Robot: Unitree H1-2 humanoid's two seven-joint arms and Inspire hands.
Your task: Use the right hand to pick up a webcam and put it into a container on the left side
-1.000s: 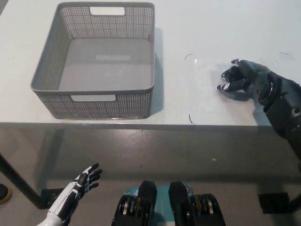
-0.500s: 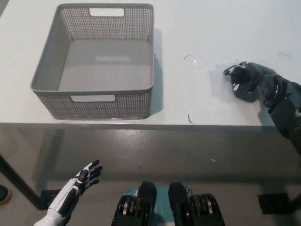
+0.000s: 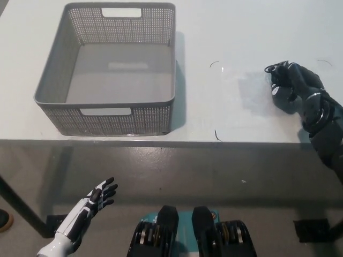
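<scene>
Perforated matt grey plastic basket (image 3: 59, 80), smooth white table (image 3: 241, 32)

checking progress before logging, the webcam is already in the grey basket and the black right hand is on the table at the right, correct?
Not quite. The head view shows the grey basket empty. The black right hand is indeed on the table at the right.

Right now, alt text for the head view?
Black right hand curled over a dark object, likely the webcam, at the right of a white table. Empty grey basket stands at left; the white left hand hangs open below the table edge.
</scene>
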